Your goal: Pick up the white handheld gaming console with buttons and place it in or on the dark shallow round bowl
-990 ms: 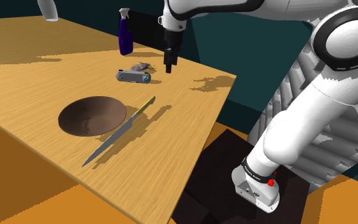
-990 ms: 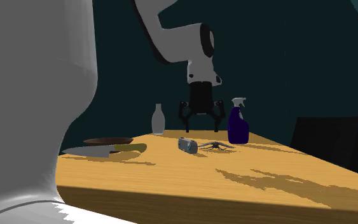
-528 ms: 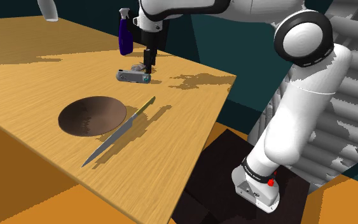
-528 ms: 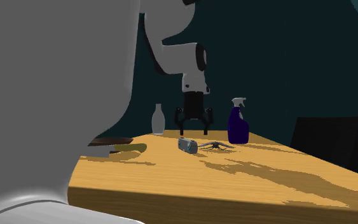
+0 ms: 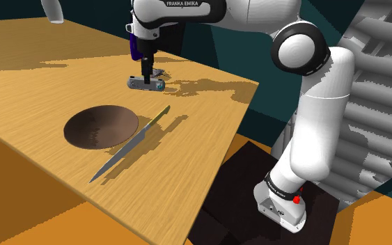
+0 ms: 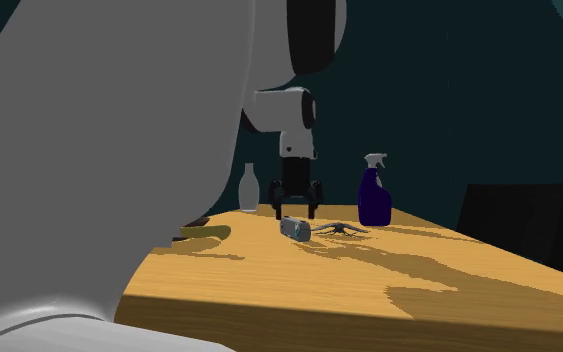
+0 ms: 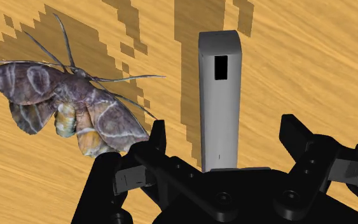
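The handheld console (image 5: 145, 83) is a grey-white bar standing on its long narrow edge on the wooden table (image 5: 187, 160), toward its far side. My gripper (image 5: 146, 73) hangs just above it, pointing down. In the wrist view the console (image 7: 219, 95) runs lengthwise between my open fingers (image 7: 157, 137), which stand apart on either side without touching it. From the second exterior view the gripper (image 6: 298, 208) hovers right over the console (image 6: 295, 228). The dark shallow round bowl (image 5: 102, 126) rests nearer the table's front, to the shoulder view's left of the console.
A brown moth figure (image 7: 63, 105) lies close beside the console. A long knife (image 5: 128, 145) lies along the bowl's right rim. A blue spray bottle (image 6: 374, 195) and a clear bottle (image 6: 249, 188) stand at the far edge. A dark chair (image 6: 514, 225) stands beyond the table.
The arm has swung toward the shoulder view's left and come down, bringing the open gripper from beside the console to directly over it. The console has not moved.
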Action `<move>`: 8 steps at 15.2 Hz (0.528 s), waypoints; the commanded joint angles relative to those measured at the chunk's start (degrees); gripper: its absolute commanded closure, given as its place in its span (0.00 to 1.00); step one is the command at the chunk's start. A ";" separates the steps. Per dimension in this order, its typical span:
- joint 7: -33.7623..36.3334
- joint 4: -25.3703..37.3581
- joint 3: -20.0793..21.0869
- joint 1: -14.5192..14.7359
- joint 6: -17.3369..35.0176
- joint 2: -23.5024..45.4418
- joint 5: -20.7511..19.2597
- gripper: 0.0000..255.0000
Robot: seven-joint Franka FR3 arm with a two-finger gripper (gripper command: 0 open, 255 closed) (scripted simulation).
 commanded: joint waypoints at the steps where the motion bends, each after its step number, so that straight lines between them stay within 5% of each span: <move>1: -0.05 -1.54 0.03 0.01 1.57 0.01 -0.01 0.00; 8: -0.03 -4.38 0.01 -0.05 4.35 -0.05 -0.01 0.00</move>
